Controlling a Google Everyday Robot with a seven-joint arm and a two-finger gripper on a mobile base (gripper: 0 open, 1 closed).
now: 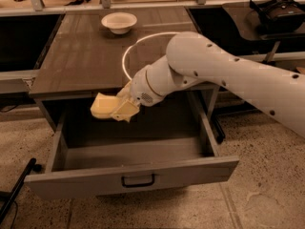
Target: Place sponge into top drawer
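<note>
- The white arm (pixel 228 75) reaches in from the right, cut off at the frame edge, and hides part of the desk (pixel 81 56).
- The top drawer (pixel 190 173) stands wide open, with a dark handle (pixel 138 180) on its front.
- The sponge (pixel 101 106), a pale yellow soft block, hangs tilted above the drawer's rear left.
- The gripper (pixel 123 109) is clamped on the sponge's right end and covers it.
- A white bowl (pixel 119 22) sits far back on the desk.

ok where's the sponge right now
In the camera view the sponge is left of centre, held by the gripper above the open top drawer, in front of the table.
</note>
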